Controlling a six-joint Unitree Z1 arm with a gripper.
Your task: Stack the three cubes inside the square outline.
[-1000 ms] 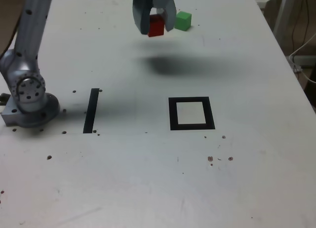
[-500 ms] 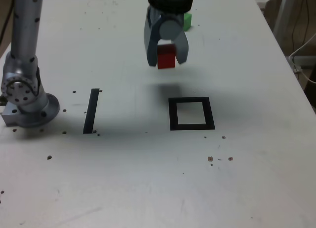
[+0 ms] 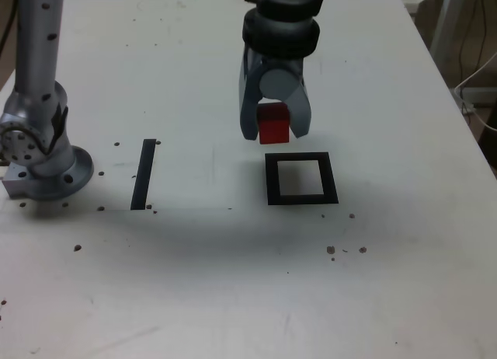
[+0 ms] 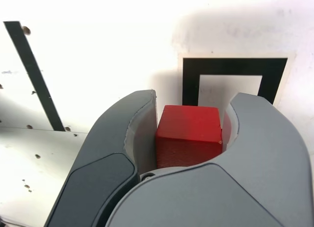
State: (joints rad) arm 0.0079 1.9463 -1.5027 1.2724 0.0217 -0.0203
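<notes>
Gripper (image 3: 273, 132): grey, two curved jaws pointing down, closed narrow on the red cube (image 3: 273, 123), one jaw on each opposite side face; the wrist view shows the cube (image 4: 189, 135) seated deep between the pale inner pads, its upper and front faces bare. Red cube: carried in the air above the table (image 3: 404, 281), hanging just short of the far edge of the square (image 3: 301, 179) and a little toward the exterior view's left of its centre, not touching it; the cube's underside hangs slightly below the jaw tips. Square: thick black frame, white centre, flat on the table about midway between the near and far edges, toward the exterior view's right of the middle; centre vacant in both views. Arm (image 3: 283, 17): dark wrist collar above the jaws, rising out of frame near the far edge. Base (image 3: 43, 153): silver column and round foot, close to the table's edge on the exterior view's left. Strip (image 3: 143, 174): narrow, straight, black, flat on the table between the base and the square, nearer the base. Table: white, scattered with small dark specks, thickest around the base and just nearer than the square. Green and yellow cubes: not visible in either view.
</notes>
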